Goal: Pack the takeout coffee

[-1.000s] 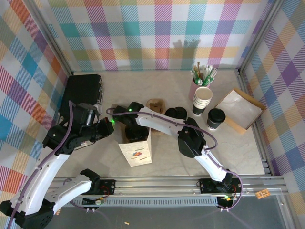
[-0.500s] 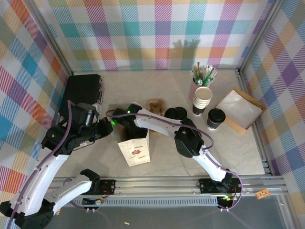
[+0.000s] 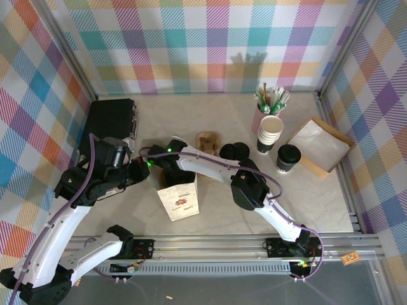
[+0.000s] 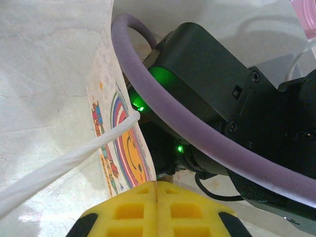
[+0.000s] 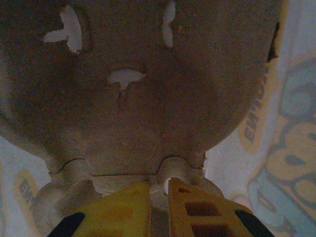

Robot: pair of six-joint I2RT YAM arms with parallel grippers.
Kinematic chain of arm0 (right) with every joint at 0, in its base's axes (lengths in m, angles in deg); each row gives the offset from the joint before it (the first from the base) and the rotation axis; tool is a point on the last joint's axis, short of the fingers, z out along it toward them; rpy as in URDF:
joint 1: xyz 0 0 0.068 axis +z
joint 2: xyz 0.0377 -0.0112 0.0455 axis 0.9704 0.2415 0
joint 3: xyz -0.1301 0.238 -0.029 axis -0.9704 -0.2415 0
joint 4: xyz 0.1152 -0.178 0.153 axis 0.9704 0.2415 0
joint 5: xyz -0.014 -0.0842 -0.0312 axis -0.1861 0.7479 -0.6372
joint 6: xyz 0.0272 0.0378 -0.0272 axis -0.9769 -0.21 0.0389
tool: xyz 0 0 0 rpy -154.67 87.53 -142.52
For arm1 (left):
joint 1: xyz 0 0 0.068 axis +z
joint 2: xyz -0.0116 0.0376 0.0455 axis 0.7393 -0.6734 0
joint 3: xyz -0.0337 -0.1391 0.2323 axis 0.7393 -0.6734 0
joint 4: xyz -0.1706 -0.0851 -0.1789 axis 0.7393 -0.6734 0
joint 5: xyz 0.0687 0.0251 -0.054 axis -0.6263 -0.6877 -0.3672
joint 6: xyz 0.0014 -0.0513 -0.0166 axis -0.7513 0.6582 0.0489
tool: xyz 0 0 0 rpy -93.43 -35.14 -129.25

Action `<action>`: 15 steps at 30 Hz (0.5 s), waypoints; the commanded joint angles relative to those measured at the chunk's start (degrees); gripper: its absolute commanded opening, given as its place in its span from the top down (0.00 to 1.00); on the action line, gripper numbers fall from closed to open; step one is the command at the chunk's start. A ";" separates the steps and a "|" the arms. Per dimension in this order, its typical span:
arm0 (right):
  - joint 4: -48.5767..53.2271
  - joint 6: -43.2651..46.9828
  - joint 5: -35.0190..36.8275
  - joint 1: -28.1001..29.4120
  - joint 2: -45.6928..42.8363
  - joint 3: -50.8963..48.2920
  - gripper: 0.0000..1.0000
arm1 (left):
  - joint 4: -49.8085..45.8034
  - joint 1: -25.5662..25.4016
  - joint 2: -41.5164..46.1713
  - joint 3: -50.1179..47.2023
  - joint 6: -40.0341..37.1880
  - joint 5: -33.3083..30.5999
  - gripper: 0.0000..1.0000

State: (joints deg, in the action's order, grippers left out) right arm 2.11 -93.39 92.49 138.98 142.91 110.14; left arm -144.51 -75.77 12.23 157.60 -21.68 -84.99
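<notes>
Paper bag is pinched by left gripper. Inside the bag, carrier, seemingly clamped by right gripper, should be seated flat.

The paper bag is thin matt white paper, its handle a twisted paper cord. The pulp carrier is rough, fibrous brown moulded cardboard. The right hand has matt yellow plastic pads. At 3 o'clock, the takeout coffee has a smooth black plastic lid on the pale, stone-patterned counter.
</notes>
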 commanded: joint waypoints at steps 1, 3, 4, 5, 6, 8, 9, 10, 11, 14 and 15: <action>1.95 1.65 2.47 0.25 2.14 2.58 0.83 | 1.49 -0.48 0.15 2.80 -1.50 -0.93 1.00; 1.82 2.33 3.02 0.24 2.74 4.06 0.83 | 1.62 -0.55 0.08 2.57 -1.54 -1.02 1.00; 1.93 2.64 3.37 0.23 3.17 4.98 0.83 | 1.70 -0.53 0.19 2.27 -1.54 -1.24 1.00; 1.95 2.84 3.64 0.16 3.55 5.71 0.83 | 1.75 -0.51 0.34 1.96 -1.42 -1.46 1.00; 1.78 3.10 3.66 0.08 3.98 6.24 0.82 | 1.79 -0.55 0.53 1.67 -1.32 -1.83 1.00; 1.53 3.15 3.50 0.06 4.83 6.71 0.82 | 1.64 -0.49 0.64 1.31 -1.11 -2.16 1.00; 1.38 3.21 3.19 0.06 5.16 6.70 0.82 | 1.68 -0.55 0.65 1.28 -1.07 -2.19 1.00; 1.37 3.22 3.01 0.06 5.41 6.73 0.82 | 1.67 -0.56 0.65 1.19 -1.11 -2.18 1.00; 1.34 3.22 2.90 0.07 5.64 6.57 0.82 | 1.63 -0.55 0.75 1.09 -1.08 -2.33 1.00; 1.45 3.28 2.83 0.08 6.14 6.32 0.82 | 1.06 -0.51 0.83 0.77 -0.72 -2.44 1.00; 1.42 3.37 2.78 0.11 6.23 6.32 0.82 | 0.96 -0.50 0.99 0.78 -0.60 -2.57 1.00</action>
State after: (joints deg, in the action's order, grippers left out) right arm 1.81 -91.03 94.39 138.98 146.97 116.02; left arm -144.60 -75.77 12.07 158.06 -21.84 -86.67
